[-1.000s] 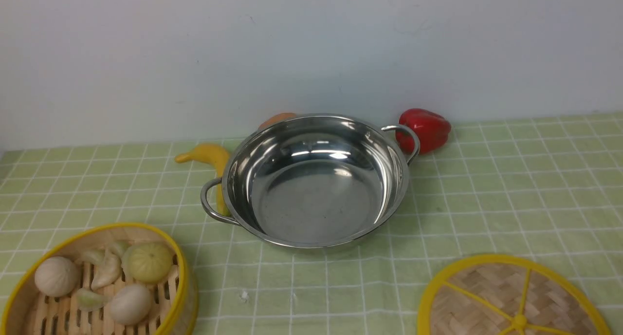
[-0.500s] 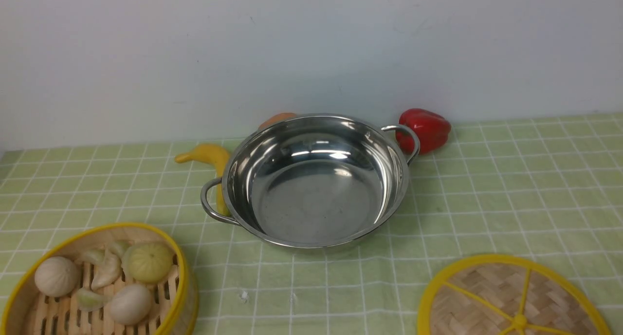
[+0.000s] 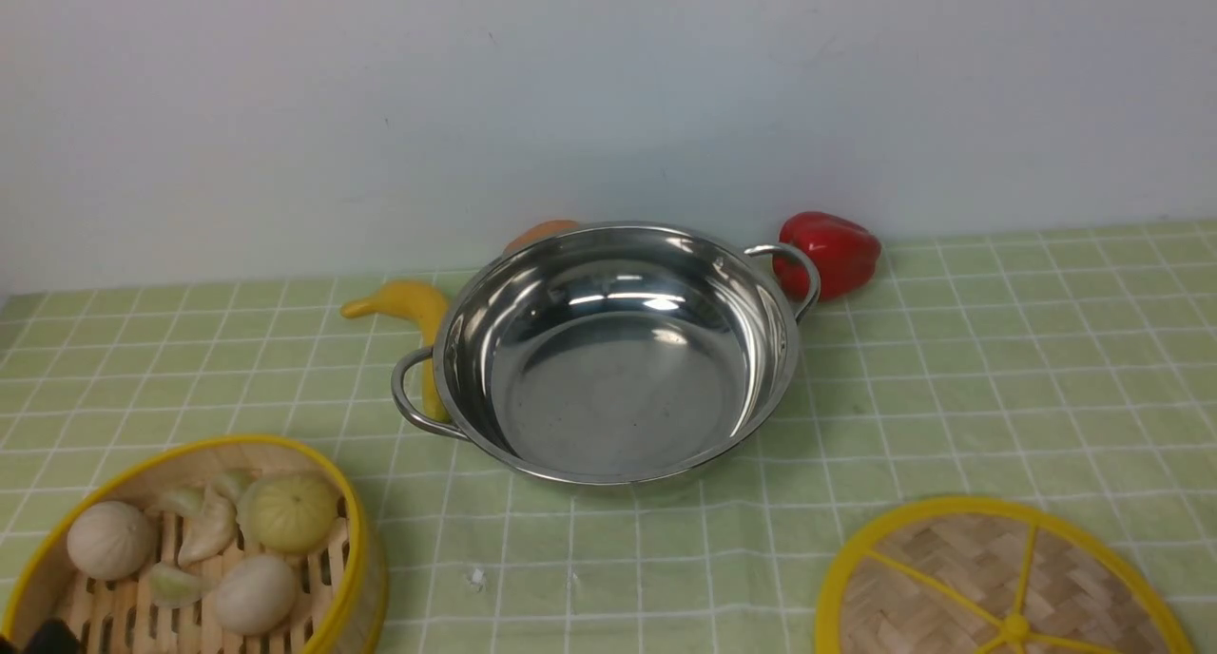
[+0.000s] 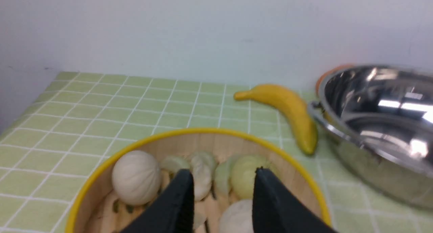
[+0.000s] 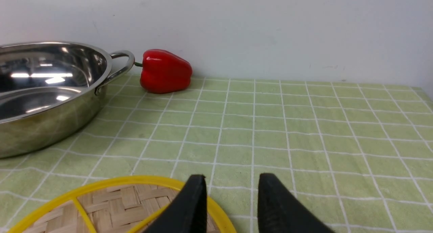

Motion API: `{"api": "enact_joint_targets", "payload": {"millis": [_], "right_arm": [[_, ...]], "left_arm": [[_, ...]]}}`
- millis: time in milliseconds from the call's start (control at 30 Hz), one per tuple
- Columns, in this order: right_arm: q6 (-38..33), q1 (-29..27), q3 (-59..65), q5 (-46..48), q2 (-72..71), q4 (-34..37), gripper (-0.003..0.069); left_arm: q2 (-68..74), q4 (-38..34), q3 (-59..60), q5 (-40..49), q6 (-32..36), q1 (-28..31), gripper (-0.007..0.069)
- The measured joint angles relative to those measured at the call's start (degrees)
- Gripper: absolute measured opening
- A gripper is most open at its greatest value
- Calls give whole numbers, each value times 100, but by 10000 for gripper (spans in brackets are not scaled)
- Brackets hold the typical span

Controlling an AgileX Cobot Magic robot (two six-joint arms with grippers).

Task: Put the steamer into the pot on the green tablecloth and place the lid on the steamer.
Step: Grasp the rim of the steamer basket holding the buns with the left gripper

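The steamer (image 3: pixel 354 526), a bamboo basket with a yellow rim holding pale buns and dumplings, sits at the front left on the green tablecloth (image 3: pixel 951 369). The shiny pot (image 3: pixel 618 416) stands empty in the middle. The lid (image 3: pixel 960 578), a woven disc with yellow spokes, lies flat at the front right. In the left wrist view my left gripper (image 4: pixel 223 173) is open, hovering over the steamer (image 4: pixel 203 131), touching nothing. In the right wrist view my right gripper (image 5: pixel 231 177) is open and empty, well above the table, short of the lid; the pot (image 5: pixel 44 90) is beyond.
A yellow banana (image 3: pixel 409 302) lies against the pot's left handle. A red pepper (image 3: pixel 827 253) sits by its right handle, and an orange object (image 3: pixel 542 234) peeks from behind the pot. A white wall closes off the back.
A dark tip of my left gripper has come into the front view's bottom left corner, at the steamer. Pot, steamer and lid have not moved.
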Motion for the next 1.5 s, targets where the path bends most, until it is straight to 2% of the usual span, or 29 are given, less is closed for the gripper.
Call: {"api": "enact_joint_targets", "payload": {"millis": [300, 433, 567, 733, 833, 867, 933, 967, 1033, 1133, 1167, 1233, 1500], "right_arm": [[0, 0, 0, 0, 0, 0, 240], [0, 0, 0, 0, 0, 0, 240], [0, 0, 0, 0, 0, 0, 240], [0, 0, 0, 0, 0, 0, 240], [0, 0, 0, 0, 0, 0, 240], [0, 0, 0, 0, 0, 0, 240], [0, 0, 0, 0, 0, 0, 240], [0, 0, 0, 0, 0, 0, 240], [0, 0, 0, 0, 0, 0, 240], [0, 0, 0, 0, 0, 0, 240], [0, 0, 0, 0, 0, 0, 240], [0, 0, 0, 0, 0, 0, 240], [0, 0, 0, 0, 0, 0, 240]], "left_arm": [[0, -710, 0, -1369, -382, 0, 243], [0, -788, -36, -1499, -563, 0, 243], [10, -809, -439, -1045, -575, 0, 243], [731, -620, -1655, 968, -281, 0, 243], [1512, -526, -2416, 2421, 262, 0, 243], [1565, -520, -2458, 2421, 313, 0, 243], [2280, -499, -2928, 3532, 1359, 0, 243], [2388, -492, -2980, 3602, 1580, 0, 243], [3015, -466, -3156, 4298, 3187, 0, 243], [3730, -521, -3165, 4785, 4704, 0, 243], [3777, -537, -3165, 4799, 4704, 0, 243], [4322, -783, -3165, 4834, 5121, 0, 243], [5884, -899, -3202, 4230, 5157, 0, 243]]}}
